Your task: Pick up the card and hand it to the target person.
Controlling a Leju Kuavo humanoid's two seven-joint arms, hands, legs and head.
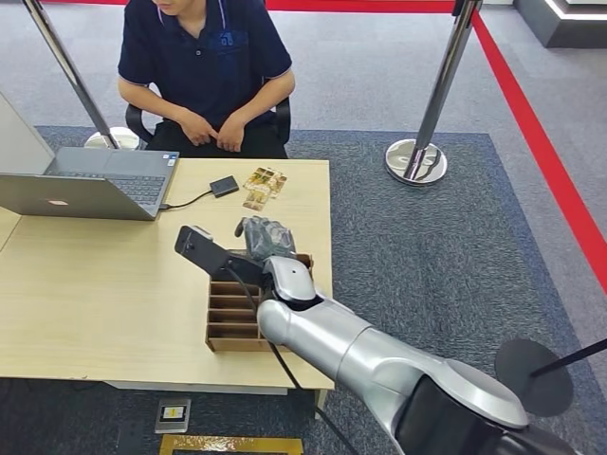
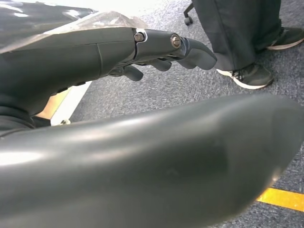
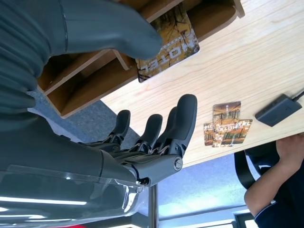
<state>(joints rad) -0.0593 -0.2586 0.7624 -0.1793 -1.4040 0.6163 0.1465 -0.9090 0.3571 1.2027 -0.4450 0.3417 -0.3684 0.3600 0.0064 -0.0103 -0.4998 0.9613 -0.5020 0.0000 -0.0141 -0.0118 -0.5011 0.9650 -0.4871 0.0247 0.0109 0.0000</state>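
We see the right hand (image 1: 264,237) reaching over the far end of the brown wooden rack (image 1: 232,318) on the light wood table (image 1: 93,294). From the head view the hand is a dark lump and its wrist hides much of the rack's far compartments, so the grip is hard to read there. The right wrist view is clearer: the dark fingers (image 3: 183,121) are apart and gently curled with nothing between them, and the thick grey thumb (image 3: 111,33) lies across the rack (image 3: 90,76). A card (image 3: 168,42) printed with the word HOTEL stands in the rack's end slot, its corner tucked behind the thumb tip; we cannot tell whether the thumb touches it.

A few more cards (image 1: 264,187) lie loose and overlapping on the table beyond the rack, near a small black box (image 1: 224,186) with a cable running to a grey laptop (image 1: 101,182). Their print is too small to read from above.

A person (image 1: 208,66) in a dark blue shirt sits at the far side of the table, hands together at its edge, head cut off by the frame.

The left hand (image 2: 150,50) hangs over grey carpet (image 2: 172,90), its fingers loosely curled and holding nothing we can make out. A large blurred grey shape covers the lower part of that picture. Someone's dark trousers and shoes (image 2: 251,75) stand nearby.
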